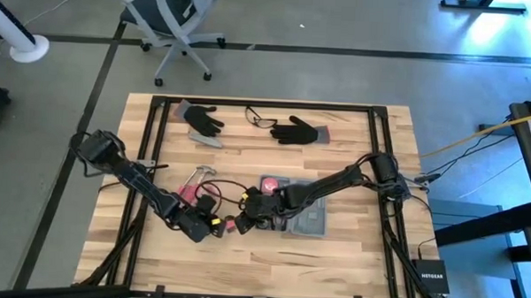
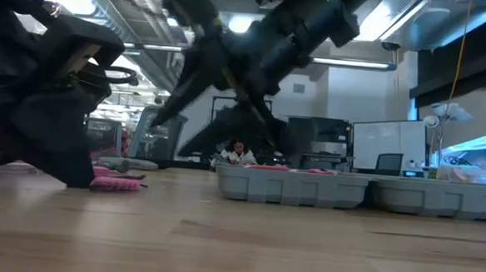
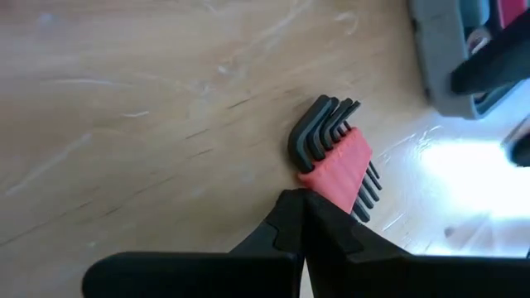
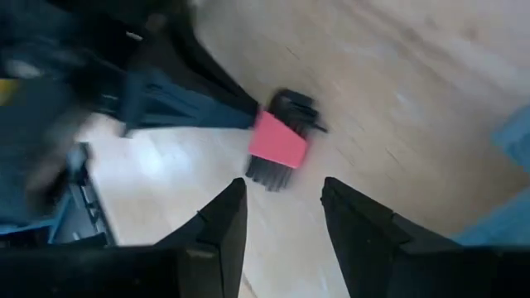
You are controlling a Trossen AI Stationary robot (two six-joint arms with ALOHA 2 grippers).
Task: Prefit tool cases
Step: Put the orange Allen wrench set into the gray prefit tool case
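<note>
**Hex key set between both end effectors, case open nearby**

Tabletop [image 1: 350, 249] — pale wood planks. The tool case [image 1: 299, 212] lies open flat near the middle of the tabletop, toward the front, under the right arm; grey moulded halves side by side, something red in the left half. In the low view the case [image 2: 365, 191] shows as two shallow grey trays resting on the wood, apart from both end effectors.

Left end effector [image 3: 302, 207]: fingers clenched together, tips touching the red holder of a hex key set [image 3: 335, 157]. The set lies flat on the tabletop, dark bent keys fanned out of the holder. Whether the tips pinch the holder or only press against its edge cannot be told. In the high view the left end effector [image 1: 211, 227] sits just left of the case, at the front.

Right end effector [image 4: 281, 207]: fingers released, spread apart, nothing between them. It hangs just above the hex key set [image 4: 280, 141], with the left arm's closed tips meeting the red holder from the other side. In the high view the right end effector [image 1: 245, 217] is just beside the left one, between it and the case.

Other items — two black gloves [image 1: 294, 130] and safety glasses [image 1: 259, 119] at the back of the tabletop, well apart from the case; a red-handled tool [image 1: 193, 184] left of the case.
</note>
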